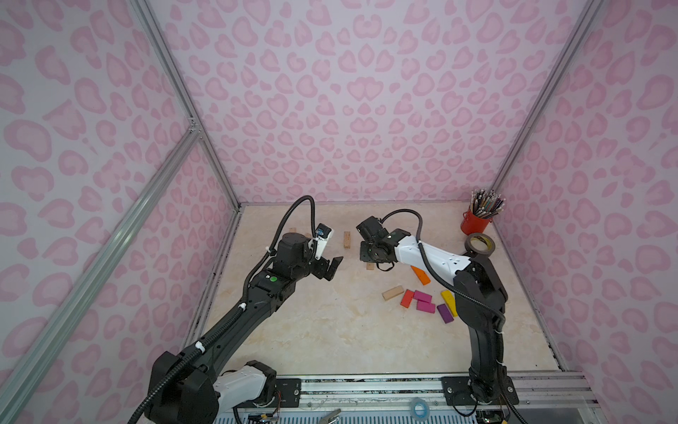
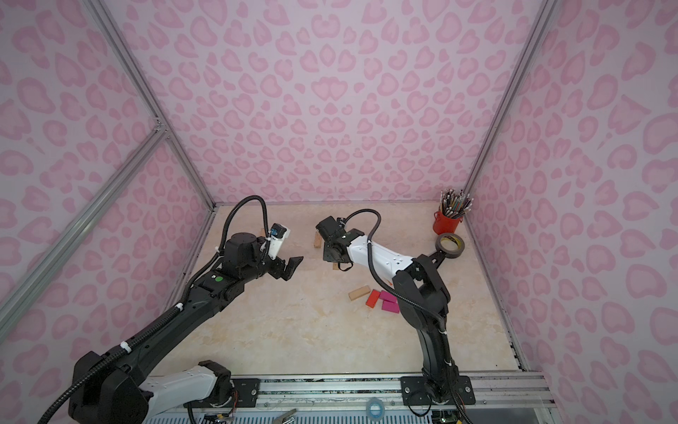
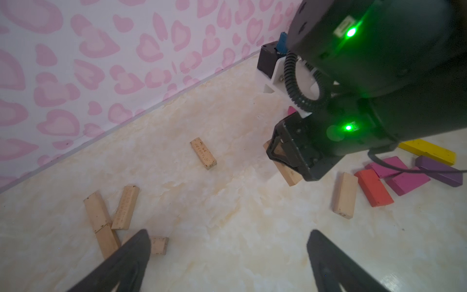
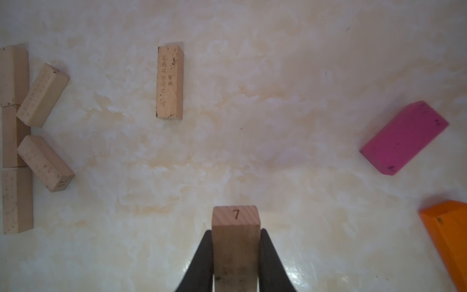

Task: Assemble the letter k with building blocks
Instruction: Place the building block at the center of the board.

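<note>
Right gripper (image 4: 236, 231) is clamping the plain block marked 7 (image 4: 236, 218) across its narrow width, numbered end sticking out. You're handling light, stiff, smooth-sided wood that's likely to pivot, so a hold nearer mid-length is looking safer.

Left wrist view: left gripper (image 3: 230, 231) is hanging wide open and empty above the table (image 3: 227, 202), with the plain-block cluster (image 3: 111, 217) lying near it at far left.

In both top views the right arm (image 1: 433, 257) is reaching toward centre, wrist pitched down. Coloured blocks (image 1: 422, 296) are sitting near right.
</note>
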Controlling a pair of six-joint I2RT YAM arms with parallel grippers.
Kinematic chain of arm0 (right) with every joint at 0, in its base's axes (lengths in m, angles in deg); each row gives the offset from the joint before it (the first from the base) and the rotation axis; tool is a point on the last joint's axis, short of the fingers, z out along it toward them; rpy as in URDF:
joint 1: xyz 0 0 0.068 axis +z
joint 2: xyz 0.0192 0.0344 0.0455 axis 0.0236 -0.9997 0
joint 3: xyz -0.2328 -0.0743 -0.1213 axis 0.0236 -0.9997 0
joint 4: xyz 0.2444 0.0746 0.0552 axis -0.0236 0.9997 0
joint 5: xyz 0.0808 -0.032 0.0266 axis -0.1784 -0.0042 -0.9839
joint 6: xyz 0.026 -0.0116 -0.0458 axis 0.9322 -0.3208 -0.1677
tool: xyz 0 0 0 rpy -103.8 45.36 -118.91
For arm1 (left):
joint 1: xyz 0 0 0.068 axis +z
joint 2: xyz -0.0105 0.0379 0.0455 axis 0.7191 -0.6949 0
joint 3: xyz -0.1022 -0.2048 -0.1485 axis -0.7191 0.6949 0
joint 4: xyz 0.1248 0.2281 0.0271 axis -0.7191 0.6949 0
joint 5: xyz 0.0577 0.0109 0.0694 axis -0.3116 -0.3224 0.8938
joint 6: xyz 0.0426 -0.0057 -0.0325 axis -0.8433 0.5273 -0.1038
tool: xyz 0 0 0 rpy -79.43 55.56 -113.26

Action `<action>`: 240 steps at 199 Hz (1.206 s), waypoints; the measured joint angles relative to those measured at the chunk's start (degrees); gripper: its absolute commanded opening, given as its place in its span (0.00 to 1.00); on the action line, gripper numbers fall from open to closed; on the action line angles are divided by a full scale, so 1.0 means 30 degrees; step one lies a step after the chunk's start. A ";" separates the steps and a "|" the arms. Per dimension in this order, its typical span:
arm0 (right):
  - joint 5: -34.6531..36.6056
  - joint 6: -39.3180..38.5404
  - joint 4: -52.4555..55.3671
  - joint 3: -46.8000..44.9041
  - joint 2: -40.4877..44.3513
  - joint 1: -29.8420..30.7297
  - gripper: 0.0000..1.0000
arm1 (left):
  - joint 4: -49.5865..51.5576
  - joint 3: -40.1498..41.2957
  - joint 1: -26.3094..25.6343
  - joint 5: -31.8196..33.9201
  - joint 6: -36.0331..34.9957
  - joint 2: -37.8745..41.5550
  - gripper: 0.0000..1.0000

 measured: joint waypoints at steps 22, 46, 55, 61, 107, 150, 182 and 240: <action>0.0372 0.0918 0.0087 0.2346 -0.2157 0.0393 0.19 | -0.0022 -0.0087 0.0364 0.0357 0.0801 -0.0080 0.99; 0.0437 0.1341 0.0342 0.4124 -0.3920 0.0510 0.20 | -0.0029 -0.0219 0.0787 0.0597 0.1523 -0.0240 0.99; 0.0437 0.1406 0.0488 0.4707 -0.4466 0.0590 0.20 | -0.0022 -0.0277 0.0940 0.0597 0.1792 -0.0335 0.98; 0.0474 0.1428 0.0590 0.5071 -0.4809 0.0627 0.20 | -0.0029 -0.0313 0.0998 0.0619 0.1887 -0.0379 0.98; 0.0415 0.1690 0.1086 0.6972 -0.6492 0.0882 0.26 | -0.0022 -0.0372 0.1173 0.0546 0.2331 -0.0546 0.98; 0.0146 0.1931 0.1333 0.7461 -0.6980 0.0874 0.31 | -0.0022 -0.0408 0.1297 0.0699 0.2805 -0.0597 0.94; 0.0058 0.1894 0.1705 0.7468 -0.6666 0.0874 0.36 | -0.0117 -0.0590 0.1348 0.1472 0.3898 -0.0765 0.91; -0.0481 0.0780 0.0627 0.4204 -0.2477 0.0444 0.54 | 0.0051 -0.2149 0.1231 0.2856 0.7686 -0.2157 0.71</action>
